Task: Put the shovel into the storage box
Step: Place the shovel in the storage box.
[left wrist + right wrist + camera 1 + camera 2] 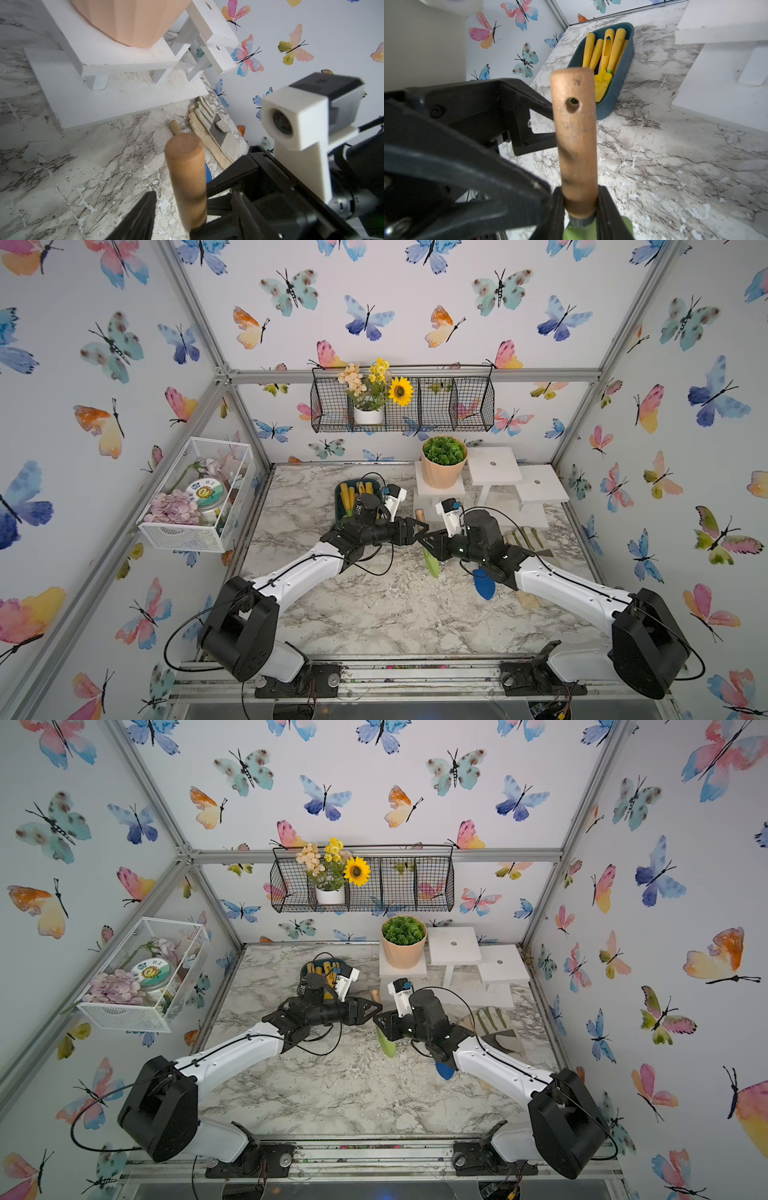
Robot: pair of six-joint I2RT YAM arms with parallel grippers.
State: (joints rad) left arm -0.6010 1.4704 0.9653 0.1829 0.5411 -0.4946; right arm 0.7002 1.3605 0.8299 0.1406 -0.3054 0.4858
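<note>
The shovel (575, 135) hangs between my two arms over the middle of the marble tabletop (374, 614). Its wooden handle points toward the back wall and its green blade toward the front (how steeply it tilts I can't tell). My right gripper (580, 200) is clamped low on the handle, just above the grey collar where the blade begins. My left gripper (420, 527) stands parted around the upper handle. In the left wrist view one finger (143, 212) is clear of the wood with a gap showing, so I read it as not gripping yet; the far finger is hidden.

As I judge it, the shovel is rigid, fairly light and blade-heavy, so a hold high on the handle would let it swing. The smooth round wood could also twist between flat pads. I'd want the left to bite mid-handle, below the hanging hole, before the right lets go.

The storage box (623, 68) sits toward the back on the left arm's side. It is low-walled and already holds yellow tools (610, 47) lying lengthwise, so free room inside looks narrow and the shovel should go in parallel to them. The white stepped stand (440, 491) with its pot (444, 466) is near the box on the right arm's side. A glove (209, 124) and a blue shovel (484, 585) lie by the right arm, well apart from that route.
</note>
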